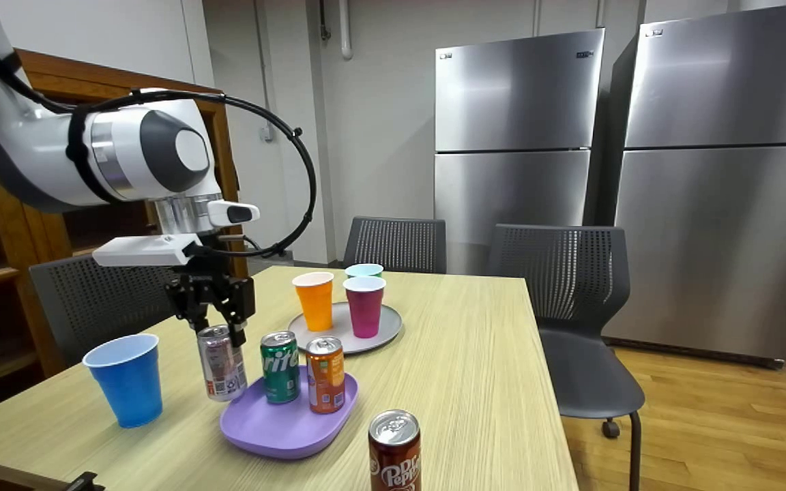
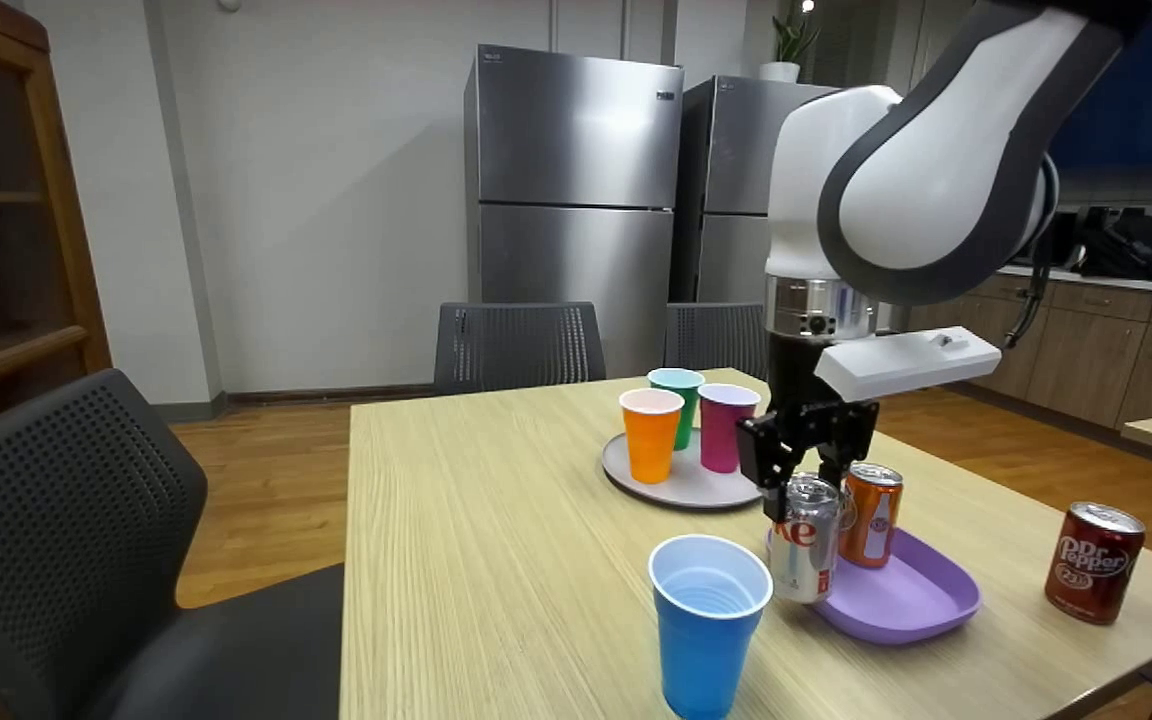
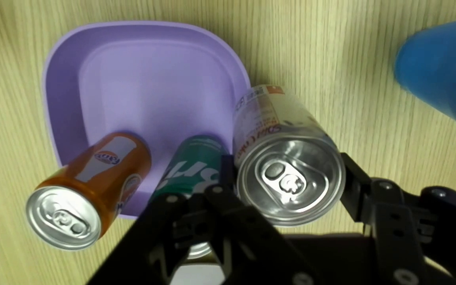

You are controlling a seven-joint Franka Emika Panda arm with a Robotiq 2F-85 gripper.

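Observation:
My gripper [image 1: 218, 330] is shut on a silver Diet Coke can [image 1: 222, 368], one finger on each side near its top. The can leans slightly, its base beside the rim of a purple tray [image 1: 273, 436]; whether it touches table or rim I cannot tell. On the tray stand a green Sprite can [image 1: 280, 372] and an orange Fanta can [image 1: 325, 378]. In the wrist view the left finger comes right beside the Sprite can [image 3: 196, 162] and covers part of it. In an exterior view the Diet Coke can [image 2: 802, 545] hides most of the Sprite can.
A blue cup [image 2: 708, 620] stands close to the held can, away from the tray. Past the tray, a grey plate [image 1: 389, 327] bears orange [image 1: 314, 303], maroon [image 1: 364, 310] and green [image 2: 676, 380] cups. A Dr Pepper can [image 2: 1094, 565] stands near the table edge. Chairs surround the table.

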